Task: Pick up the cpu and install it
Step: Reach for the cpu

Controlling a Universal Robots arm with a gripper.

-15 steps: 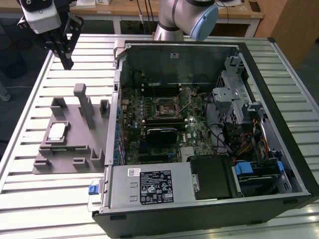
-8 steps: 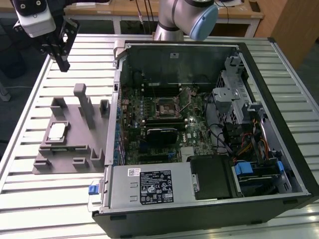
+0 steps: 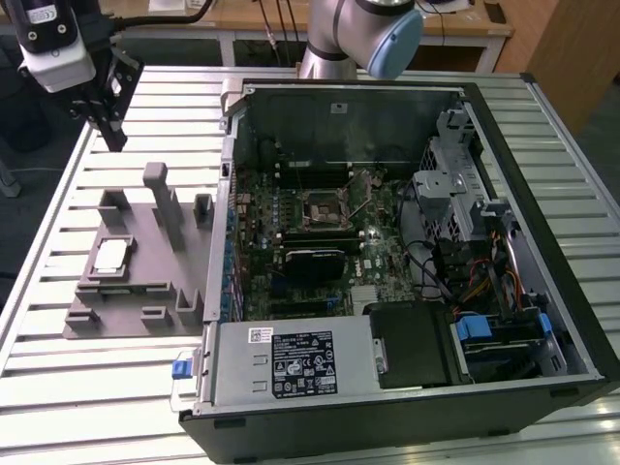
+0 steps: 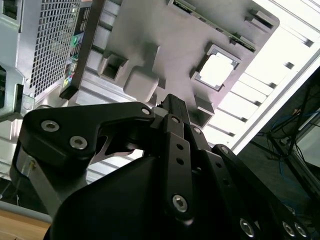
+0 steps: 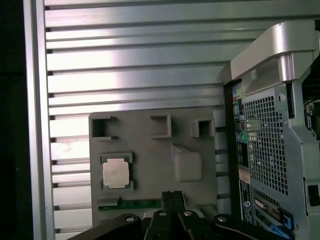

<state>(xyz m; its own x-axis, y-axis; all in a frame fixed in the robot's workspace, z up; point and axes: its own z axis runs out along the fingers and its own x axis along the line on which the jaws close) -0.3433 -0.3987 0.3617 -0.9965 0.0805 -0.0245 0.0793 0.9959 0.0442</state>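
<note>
Desk [image 3: 87, 397] of silver slats carries everything in the exterior view. On it, filling the centre and the exterior view's right, lies an open black computer case [image 3: 368, 116] on its side with its inside facing up. In the first wrist view the perforated rear panel of the case [image 5: 267, 145] stands just beside the tray.

The robot arm [image 3: 358, 34], grey with a pale blue joint cap, shows at the top centre of the exterior view, behind the case. Inside the case, a silver power supply [image 3: 291, 363] with labels sits along the lower edge. Above it is the green motherboard [image 3: 254, 218], with a square metal-framed socket [image 3: 322, 208] near its middle.

At the exterior view's left, touching the desk and just beside the case, sits a grey plastic tray [image 3: 145, 286] with upright pegs [image 3: 158, 189] and small pockets. Both wrist views show it too [image 5: 150, 150] [image 4: 165, 45]. A narrow green circuit strip [image 5: 132, 204] lies in a slot of the tray near the cpu.

The end effector [image 3: 111, 136] hangs in the upper left of the exterior view, up in the air above the desk's far side. It is black and sits under a white wrist unit. It is well apart from the cpu and touches nothing. In the first wrist view its two thin tips [image 5: 172, 196] appear pressed together, pinching nothing. The second wrist view shows the end effector [image 4: 172, 102] as a single dark bar.

The cpu [image 3: 109, 256], a small silvery square, lies flat in a square recess at the tray's left part in the exterior view. It is seen in both wrist views [image 5: 116, 174] [image 4: 216, 70].
</note>
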